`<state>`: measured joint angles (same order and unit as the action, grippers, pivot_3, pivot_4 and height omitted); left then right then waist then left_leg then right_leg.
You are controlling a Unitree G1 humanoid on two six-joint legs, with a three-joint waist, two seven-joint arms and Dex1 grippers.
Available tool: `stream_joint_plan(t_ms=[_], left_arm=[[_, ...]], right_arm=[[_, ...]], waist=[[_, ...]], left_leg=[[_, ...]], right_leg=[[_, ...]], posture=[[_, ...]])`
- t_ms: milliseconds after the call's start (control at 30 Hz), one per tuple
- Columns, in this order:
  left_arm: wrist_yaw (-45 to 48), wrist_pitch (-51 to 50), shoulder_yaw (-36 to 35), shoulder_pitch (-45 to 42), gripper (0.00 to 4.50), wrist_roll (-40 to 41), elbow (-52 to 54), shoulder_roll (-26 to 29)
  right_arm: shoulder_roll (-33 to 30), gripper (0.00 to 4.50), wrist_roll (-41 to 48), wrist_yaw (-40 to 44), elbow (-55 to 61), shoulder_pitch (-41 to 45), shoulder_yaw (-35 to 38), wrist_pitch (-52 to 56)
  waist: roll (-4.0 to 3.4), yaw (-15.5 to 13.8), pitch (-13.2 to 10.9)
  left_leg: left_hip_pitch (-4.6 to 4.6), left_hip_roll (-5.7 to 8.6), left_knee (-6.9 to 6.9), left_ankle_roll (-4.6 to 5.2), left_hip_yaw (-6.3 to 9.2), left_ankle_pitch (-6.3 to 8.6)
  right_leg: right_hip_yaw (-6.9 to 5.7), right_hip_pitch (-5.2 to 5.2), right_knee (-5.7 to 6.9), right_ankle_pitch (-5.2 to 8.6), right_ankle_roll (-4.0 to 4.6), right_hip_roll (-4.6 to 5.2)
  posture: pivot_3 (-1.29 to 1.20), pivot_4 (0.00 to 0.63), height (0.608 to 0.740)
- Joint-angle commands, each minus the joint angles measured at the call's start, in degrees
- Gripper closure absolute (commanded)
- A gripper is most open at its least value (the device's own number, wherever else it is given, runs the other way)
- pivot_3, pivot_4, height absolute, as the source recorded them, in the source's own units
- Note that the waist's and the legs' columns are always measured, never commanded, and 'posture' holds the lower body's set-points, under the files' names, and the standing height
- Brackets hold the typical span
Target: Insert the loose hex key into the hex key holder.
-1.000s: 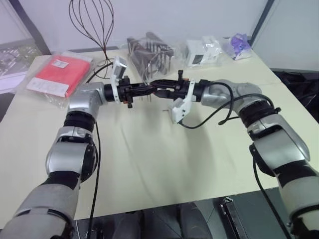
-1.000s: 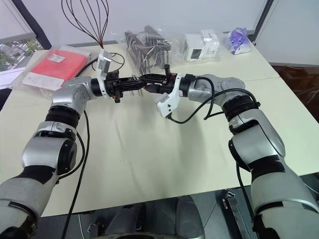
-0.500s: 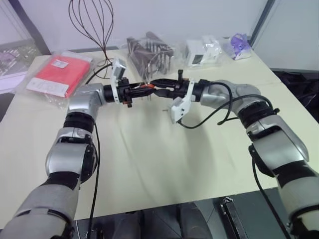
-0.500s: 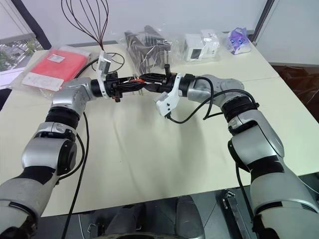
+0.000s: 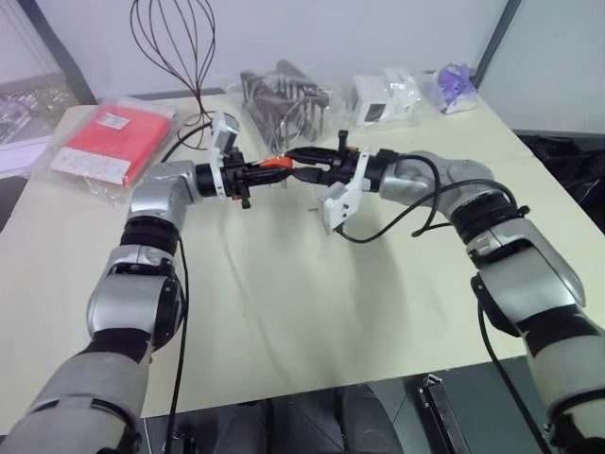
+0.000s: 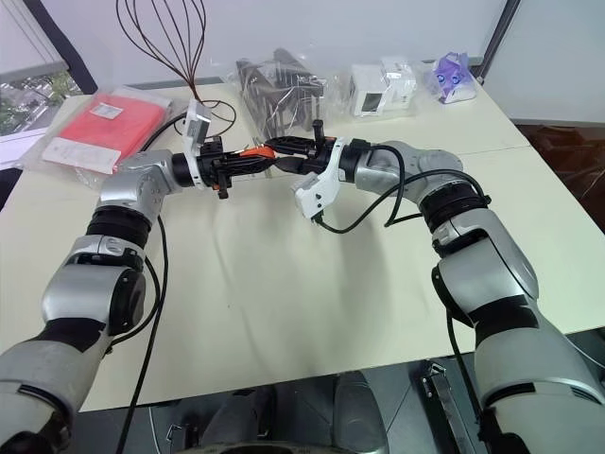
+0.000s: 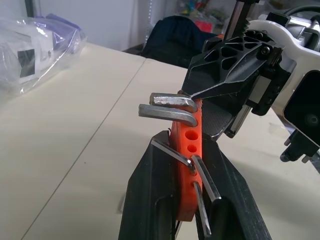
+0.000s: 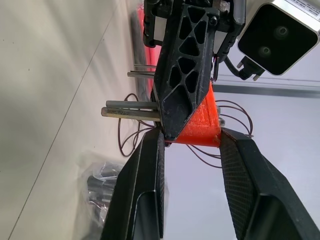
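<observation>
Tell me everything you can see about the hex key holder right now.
The hex key holder is a small orange-red plastic block with round holes along one face. Several grey metal keys sit in it, their bent ends sticking out. It is held in the air above the table, clamped in the left gripper. The right gripper straddles its end, one finger touching a corner.

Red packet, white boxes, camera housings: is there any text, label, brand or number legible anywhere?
No text reads in any view.
Red packet: white label, print too small to read.
White boxes in plastic: dark markings, unreadable.
Bagged item: black-and-white patch, blurred.
Hex key holder: no markings visible.
</observation>
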<state>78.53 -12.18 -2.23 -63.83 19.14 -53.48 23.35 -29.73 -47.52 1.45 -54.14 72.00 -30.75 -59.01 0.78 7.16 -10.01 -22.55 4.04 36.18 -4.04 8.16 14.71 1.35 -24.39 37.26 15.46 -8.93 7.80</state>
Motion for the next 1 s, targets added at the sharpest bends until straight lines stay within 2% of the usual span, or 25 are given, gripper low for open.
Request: stream_joint_plan(t_ms=[33, 133, 333, 367, 467, 533, 567, 600, 667, 700, 767, 1000], left_arm=[[-0.3, -0.6, -2.3, -0.6, 4.47, 1.2, 1.3, 0.2], [-1.1, 0.1, -2.2, -0.2, 4.47, 0.9, 1.7, 0.2], [-2.3, -0.1, -2.7, 3.2, 4.5, 1.2, 6.5, 0.6], [-2.6, -0.4, -2.8, 4.2, 4.5, 1.3, 8.0, 0.8], [-3.9, -1.2, -2.7, 8.1, 4.5, 1.3, 13.9, 1.7], [-5.3, -1.4, -2.4, 11.6, 4.5, 1.0, 19.2, 2.5], [-6.3, -1.1, -2.2, 13.8, 4.5, 0.5, 22.4, 3.0], [-7.4, -1.1, -1.9, 16.9, 4.5, 0.1, 26.6, 3.8], [-9.5, -1.2, -1.7, 21.8, 4.5, -0.5, 33.4, 5.0], [-11.0, -1.5, -2.0, 24.0, 4.5, -0.4, 36.5, 5.4], [-14.1, -2.8, -2.5, 27.5, 4.5, 0.1, 41.9, 5.6], [-24.2, -10.0, -4.1, 38.1, 4.5, 3.1, 58.2, 5.2]], right_arm=[[0.3, 3.51, 1.8, 0.2, 1.6, 0.0, 0.7, -0.6], [0.3, 3.51, 3.8, 3.0, 1.3, -0.9, 0.8, -0.7], [-0.9, 0.31, 12.6, 13.5, 1.5, -5.1, 2.9, 1.2], [-1.3, 0.05, 14.2, 15.0, 2.1, -6.0, 3.5, 2.0], [-1.2, 0.05, 21.0, 20.8, 4.0, -9.3, 6.7, 8.0], [0.3, 0.05, 27.7, 27.2, 6.9, -12.5, 10.3, 18.3], [1.6, 0.05, 32.6, 31.6, 10.0, -14.7, 12.7, 28.1], [3.5, 0.05, 38.5, 36.4, 15.0, -17.5, 15.3, 43.0], [6.4, 0.05, 46.0, 40.0, 23.1, -20.6, 19.7, 66.1], [7.2, 0.05, 47.3, 40.7, 26.3, -21.2, 20.6, 75.8], [7.4, 0.05, 47.6, 41.7, 30.7, -21.9, 20.4, 87.9], [10.2, 0.05, 48.3, 38.1, 30.7, -20.4, 21.3, 101.3]], waist=[[0.0, 0.0, 0.0], [0.0, 0.0, 0.0], [0.03, 0.0, 0.0], [0.03, 0.0, 0.0], [0.03, 0.0, 0.0], [0.03, 0.1, 0.0], [0.03, 0.1, 0.0], [0.03, 0.1, 0.0], [0.01, 0.2, 0.1], [-0.01, -0.1, 0.1], [-0.01, -0.5, 0.1], [-0.02, -3.1, 0.1]], left_leg=[[0.0, 0.0, 0.0, 0.0, 0.0, 0.0], [0.0, 0.0, 0.0, 0.0, 0.0, 0.0], [0.0, -0.01, 0.05, 0.0, 0.0, 0.0], [0.0, 0.0, 0.05, 0.0, 0.0, 0.0], [0.0, -0.01, 0.05, 0.0, 0.0, 0.0], [0.0, -0.03, 0.05, 0.0, 0.0, 0.0], [0.0, -0.03, 0.04, 0.0, 0.0, 0.0], [0.01, -0.06, 0.04, 0.0, 0.01, 0.0], [0.03, -0.14, 0.04, 0.01, 0.02, 0.01], [0.03, -0.16, 0.03, 0.03, 0.03, 0.02], [0.01, -0.14, 0.04, 0.03, 0.06, 0.02], [-0.01, -0.03, 0.2, 0.06, 0.02, 0.04]], right_leg=[[0.0, 0.0, 0.0, 0.0, 0.0, 0.0], [0.0, 0.0, 0.0, 0.0, 0.0, 0.0], [0.0, 0.01, 0.01, 0.0, 0.0, 0.0], [-0.01, 0.01, 0.01, 0.0, 0.0, 0.01], [0.0, 0.01, 0.01, 0.0, 0.0, 0.01], [0.0, 0.02, 0.01, 0.0, 0.0, 0.0], [0.0, 0.02, 0.02, 0.0, 0.0, 0.0], [0.0, 0.04, 0.02, 0.0, 0.0, 0.0], [0.0, 0.08, 0.12, -0.01, 0.01, -0.06], [0.01, 0.08, 0.21, -0.01, 0.02, -0.06], [0.0, 0.06, 0.22, -0.01, 0.02, -0.05], [0.06, 0.05, 0.2, -0.01, 0.02, 0.03]], posture=[[0.0, 0.15, 0.74], [0.0, 0.15, 0.74], [0.0, 0.15, 0.74], [0.0, 0.15, 0.74], [0.0, 0.15, 0.74], [0.0, 0.15, 0.74], [0.0, 0.15, 0.74], [0.0, 0.15, 0.74], [0.0, 0.15, 0.74], [0.0, 0.15, 0.74], [0.0, 0.15, 0.74], [0.0, 0.15, 0.74]])
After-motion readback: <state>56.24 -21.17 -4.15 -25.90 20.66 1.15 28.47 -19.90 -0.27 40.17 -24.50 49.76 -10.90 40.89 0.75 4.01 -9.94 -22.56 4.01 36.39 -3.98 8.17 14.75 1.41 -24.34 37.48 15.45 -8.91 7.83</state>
